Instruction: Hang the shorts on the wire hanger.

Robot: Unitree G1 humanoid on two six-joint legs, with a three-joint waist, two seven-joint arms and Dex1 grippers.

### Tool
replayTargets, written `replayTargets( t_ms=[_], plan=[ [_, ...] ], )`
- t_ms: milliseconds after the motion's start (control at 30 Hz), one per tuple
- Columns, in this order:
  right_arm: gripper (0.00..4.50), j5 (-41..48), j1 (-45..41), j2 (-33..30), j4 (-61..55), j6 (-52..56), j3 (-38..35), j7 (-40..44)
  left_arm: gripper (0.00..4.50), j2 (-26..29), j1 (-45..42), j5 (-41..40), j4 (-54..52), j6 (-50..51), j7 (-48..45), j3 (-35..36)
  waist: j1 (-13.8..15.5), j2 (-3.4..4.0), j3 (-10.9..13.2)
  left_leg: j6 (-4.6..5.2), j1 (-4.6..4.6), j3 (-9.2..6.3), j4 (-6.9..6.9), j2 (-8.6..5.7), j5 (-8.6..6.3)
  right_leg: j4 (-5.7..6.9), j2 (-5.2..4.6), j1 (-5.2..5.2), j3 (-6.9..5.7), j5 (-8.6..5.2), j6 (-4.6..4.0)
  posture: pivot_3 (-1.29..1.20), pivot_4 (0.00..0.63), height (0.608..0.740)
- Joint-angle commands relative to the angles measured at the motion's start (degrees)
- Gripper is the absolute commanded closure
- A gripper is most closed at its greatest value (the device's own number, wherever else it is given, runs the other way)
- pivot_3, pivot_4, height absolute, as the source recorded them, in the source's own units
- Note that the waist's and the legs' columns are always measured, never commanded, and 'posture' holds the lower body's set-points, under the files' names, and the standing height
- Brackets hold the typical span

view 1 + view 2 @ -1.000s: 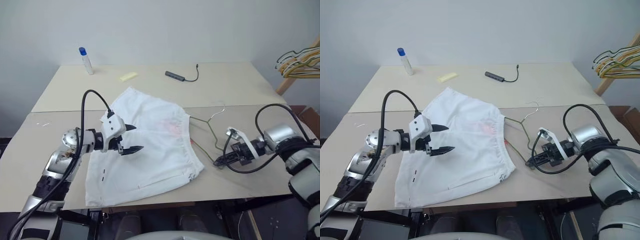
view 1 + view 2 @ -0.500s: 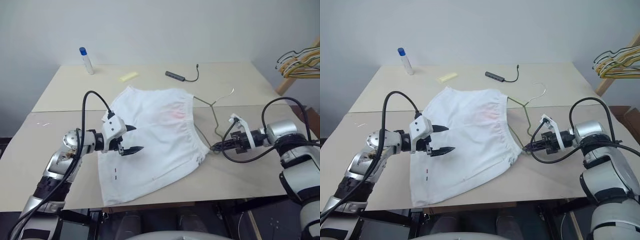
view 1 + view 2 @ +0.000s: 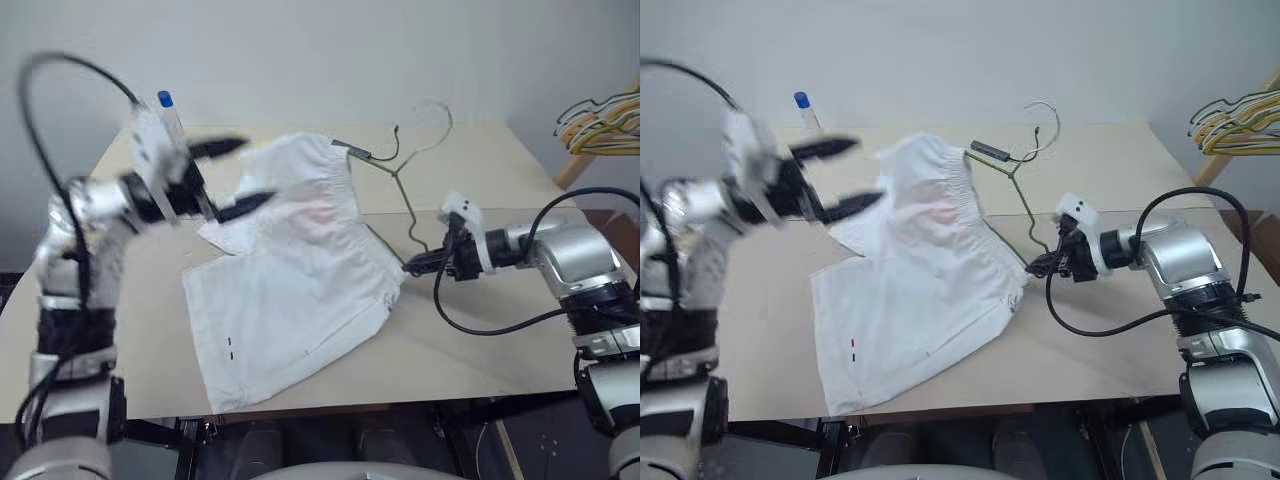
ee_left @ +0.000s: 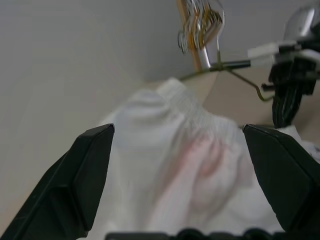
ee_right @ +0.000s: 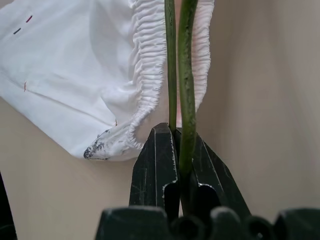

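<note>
The white shorts (image 3: pixel 290 300) lie mostly flat on the table, with the elastic waistband (image 3: pixel 960 180) lifted off it. The thin wire hanger (image 3: pixel 398 185) stands tilted upward, its hook (image 3: pixel 437 108) in the air. One end runs into the waistband. My right gripper (image 3: pixel 412 266) is shut on the hanger's lower corner, right at the waist's near end; in the right wrist view the wire (image 5: pixel 185 75) passes between its closed fingers (image 5: pixel 157 160). My left gripper (image 3: pixel 255 172) hovers open, high over the shorts' far left part, holding nothing. The left wrist view looks onto the pink-stained waist (image 4: pixel 195 165).
A blue-capped bottle (image 3: pixel 800 104) stands at the table's back left, behind my left arm. A dark adapter with cable (image 3: pixel 358 152) lies behind the raised waistband. Bunched yellow and dark hangers (image 3: pixel 600 118) hang at the far right. The table's front edge (image 3: pixel 400 405) is near.
My left gripper rose sharply from just above the shorts, staying open. The right gripper lifted and rolled, tipping the hanger up and drawing the waistband up and leftward.
</note>
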Motion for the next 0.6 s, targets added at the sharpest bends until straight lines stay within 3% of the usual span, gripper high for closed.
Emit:
replayTargets(
  t_ms=[33, 167, 300, 600],
  plan=[
    [4.50, -2.79, 0.35, -1.52, -6.59, -3.14, 0.04, -0.87, 0.04, 2.94, -4.30, 2.47, 4.68, -0.99, -4.53, -2.56, -0.08, 0.00, 0.00, 0.00, 0.01, 0.02, 0.00, 0.00, 0.00, -0.01, 0.00, 0.00, 0.01, 0.00, 0.00, -0.02, 0.000, 0.740],
    [4.50, -4.49, 1.00, -1.45, -11.64, -3.87, 1.40, -0.35, 0.04, 5.44, -8.23, 4.34, 10.60, -2.97, -12.40, -6.19, -0.45, 0.00, 0.00, -0.01, 0.07, 0.02, 0.00, 0.01, 0.02, 0.13, 0.07, -0.02, -0.01, -0.01, -0.01, -0.02, 0.000, 0.740],
    [4.50, -6.60, 1.22, -1.71, -14.79, -4.85, 3.42, -0.04, 0.04, 8.61, -9.35, 2.74, 13.16, -3.63, -27.11, -9.59, -1.51, 0.01, 0.01, -0.01, 0.01, 0.01, 0.00, 0.03, 0.02, 0.10, 0.11, -0.04, -0.01, -0.03, -0.02, -0.02, 0.000, 0.740],
    [4.50, -11.34, -1.95, -0.20, -15.99, -3.31, 8.52, -0.27, 0.04, 6.25, -14.99, 6.05, 17.57, -2.64, -32.44, -16.74, -2.05, 0.01, 0.01, -0.01, 0.03, 0.01, 0.00, 0.05, 0.02, 0.13, 0.11, -0.04, 0.00, -0.04, -0.02, -0.05, 0.000, 0.740]
  ],
)
